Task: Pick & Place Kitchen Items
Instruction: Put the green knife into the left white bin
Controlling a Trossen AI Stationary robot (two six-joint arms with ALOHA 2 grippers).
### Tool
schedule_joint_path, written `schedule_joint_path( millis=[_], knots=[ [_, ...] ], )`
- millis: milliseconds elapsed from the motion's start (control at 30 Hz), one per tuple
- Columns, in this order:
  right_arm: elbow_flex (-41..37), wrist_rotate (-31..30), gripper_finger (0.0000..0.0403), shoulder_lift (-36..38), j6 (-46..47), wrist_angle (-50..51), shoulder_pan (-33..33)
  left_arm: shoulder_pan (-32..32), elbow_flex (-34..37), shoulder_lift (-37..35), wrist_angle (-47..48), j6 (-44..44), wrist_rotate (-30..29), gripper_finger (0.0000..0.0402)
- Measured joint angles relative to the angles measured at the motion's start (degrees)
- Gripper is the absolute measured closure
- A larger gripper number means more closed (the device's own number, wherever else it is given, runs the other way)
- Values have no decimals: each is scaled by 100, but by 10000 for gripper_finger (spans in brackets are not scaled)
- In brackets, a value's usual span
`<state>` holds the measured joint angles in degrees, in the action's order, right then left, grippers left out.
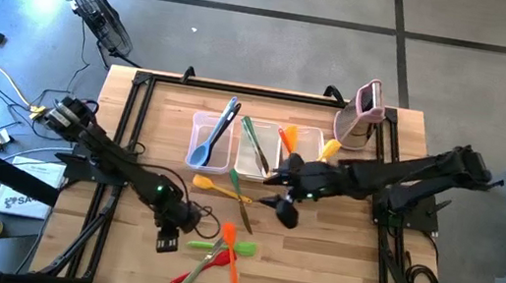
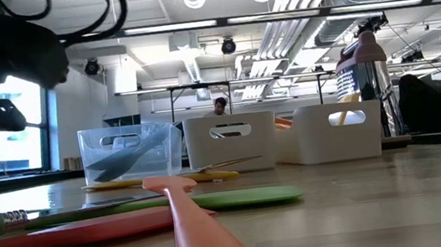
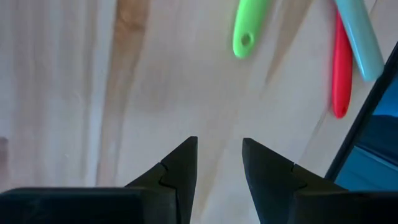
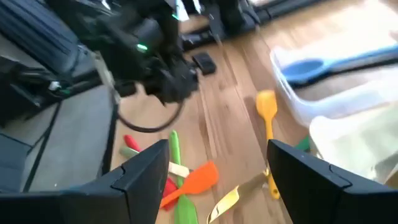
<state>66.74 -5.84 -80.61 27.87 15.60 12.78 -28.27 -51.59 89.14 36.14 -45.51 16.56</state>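
High view: three clear tubs (image 1: 255, 149) and pink-and-white gadget (image 1: 364, 113) behind scattered utensils (image 1: 218, 251).

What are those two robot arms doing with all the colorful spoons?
They are sorting kitchen tools into clear tubs. A blue spoon already lies in the leftmost tub. The right gripper hangs open and empty over the table just in front of the tubs. The left gripper hovers slightly open and empty beside a pile of green, red and orange utensils waiting on the table.
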Motion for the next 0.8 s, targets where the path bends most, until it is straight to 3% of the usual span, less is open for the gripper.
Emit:
schedule_joint_path(
  millis=[400,600,800],
  knots=[
    [883,-20,162,-1679,889,619,-1,-632,0,0,-2,-456,20,277],
    [915,45,197,-2073,934,611,-1,-667,0,0,-4,-445,-191,277],
    [915,340,205,-2260,849,308,-16,-665,0,0,-3,-358,-509,277]
  ],
)
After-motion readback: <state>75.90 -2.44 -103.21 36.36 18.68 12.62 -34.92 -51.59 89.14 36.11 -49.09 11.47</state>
